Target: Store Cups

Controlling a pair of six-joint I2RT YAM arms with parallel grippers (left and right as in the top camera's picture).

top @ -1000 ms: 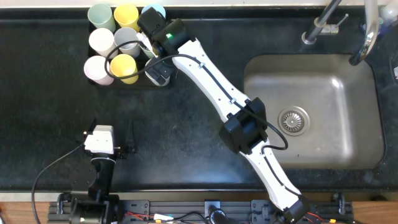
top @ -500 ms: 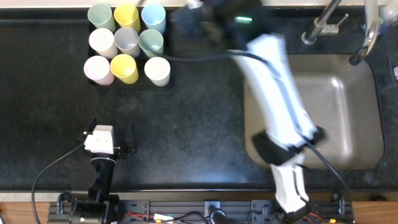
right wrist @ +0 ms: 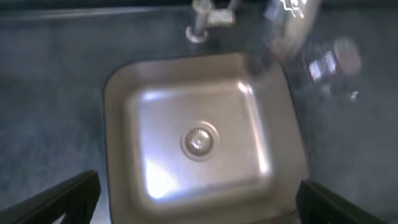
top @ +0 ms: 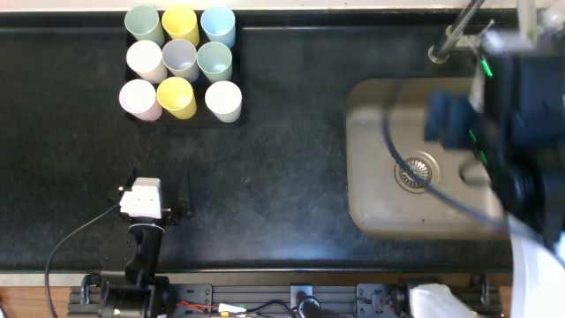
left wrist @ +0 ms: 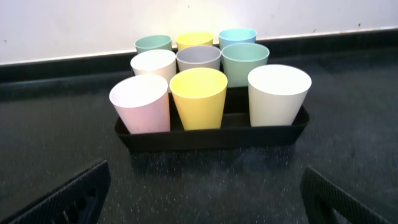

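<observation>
Big stainless steel sink (top: pixel 380 177) at right, right gripper (right wrist: pixel 198 183) over it, fingers splayed wide, gripping nothing. Black plastic tray (left wrist: pixel 211 138) far left, crammed with nine pastel plastic cups (left wrist: pixel 198 99). Left gripper (left wrist: pixel 205 168) near side, gaping too, empty. Possible trouble: clipping the leaning pale pink cup (left wrist: pixel 142 104) on any careless sweep over the tray.

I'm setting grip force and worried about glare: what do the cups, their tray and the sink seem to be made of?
The cups: probably plastic, matte; flat pastel colours, thin rims, no sharp highlights. The tray: likely black plastic, dull with a faint sheen on its front wall. The sink: stainless steel by the look, brushed; bright, blurred reflections across the basin.
</observation>
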